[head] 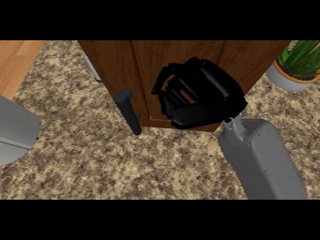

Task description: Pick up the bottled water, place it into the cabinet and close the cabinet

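Note:
A brown wooden cabinet [141,61] stands on the speckled counter [121,164] at the top middle. Its front faces me and looks shut, with a dark bar handle [129,111] on its left part. My right hand [202,96] lies against the cabinet's front, to the right of the handle, with relaxed fingers [166,89] pointing left and holding nothing. The bottled water shows nowhere. Of my left arm only the grey forearm [3,126] shows at the left edge; its hand is out of view.
A potted green plant [302,63] in a pale pot stands to the right of the cabinet. A wooden surface [6,58] lies beyond the counter at the top left. Bare speckled counter spreads in front of the cabinet.

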Tool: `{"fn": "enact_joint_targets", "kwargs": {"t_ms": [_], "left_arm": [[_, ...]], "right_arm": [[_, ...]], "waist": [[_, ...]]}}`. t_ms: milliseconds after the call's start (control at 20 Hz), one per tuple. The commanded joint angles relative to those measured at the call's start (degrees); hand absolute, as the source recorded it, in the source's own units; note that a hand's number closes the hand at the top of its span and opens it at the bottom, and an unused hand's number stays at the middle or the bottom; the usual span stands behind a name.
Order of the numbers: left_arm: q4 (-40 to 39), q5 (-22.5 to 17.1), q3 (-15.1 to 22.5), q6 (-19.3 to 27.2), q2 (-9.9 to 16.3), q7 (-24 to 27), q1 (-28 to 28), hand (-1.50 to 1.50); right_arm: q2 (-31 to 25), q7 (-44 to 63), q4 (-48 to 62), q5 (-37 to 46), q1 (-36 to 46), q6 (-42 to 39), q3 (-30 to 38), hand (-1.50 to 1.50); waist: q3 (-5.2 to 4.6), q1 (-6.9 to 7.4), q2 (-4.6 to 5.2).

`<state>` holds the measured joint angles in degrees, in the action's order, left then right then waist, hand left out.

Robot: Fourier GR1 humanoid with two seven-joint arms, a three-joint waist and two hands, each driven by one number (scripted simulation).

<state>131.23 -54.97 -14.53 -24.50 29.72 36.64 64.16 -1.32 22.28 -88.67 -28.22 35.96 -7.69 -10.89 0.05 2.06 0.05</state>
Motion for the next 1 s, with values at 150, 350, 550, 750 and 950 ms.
{"fn": "enact_joint_targets", "kwargs": {"t_ms": [150, 350, 550, 750, 950], "left_arm": [[-1.2, -2.9, -4.4, -5.9, -2.1, -2.1, 1.7, -1.50], [0.1, -0.7, -2.1, -3.2, -3.8, -4.2, -1.6, -1.50], [0.2, -4.9, -5.2, -6.4, -2.9, -5.1, 1.5, -1.50], [1.3, -3.8, -3.8, -4.9, -3.0, -7.0, -0.2, -1.50], [-1.6, -3.0, -5.0, -5.8, -3.6, -6.9, -1.9, -1.50]], "right_arm": [[-3.1, -4.1, 13.3, -2.0, 7.9, -9.1, 6.0, 1.50], [-0.2, -6.9, 19.7, 0.8, 12.0, -8.7, 5.4, 1.50], [1.2, -5.8, 20.8, 0.6, 13.2, -6.9, 4.7, 1.50], [1.2, -2.5, 19.6, -4.7, 16.8, -5.9, 2.9, 1.50], [1.2, -0.6, 19.7, -5.9, 17.3, -7.1, 4.4, 1.50]], "waist": [[-0.02, -0.12, 0.20], [-0.05, 0.00, 0.46], [-0.04, 1.02, 0.38], [-0.06, 1.08, 0.40], [-0.12, 0.68, 0.36]]}}
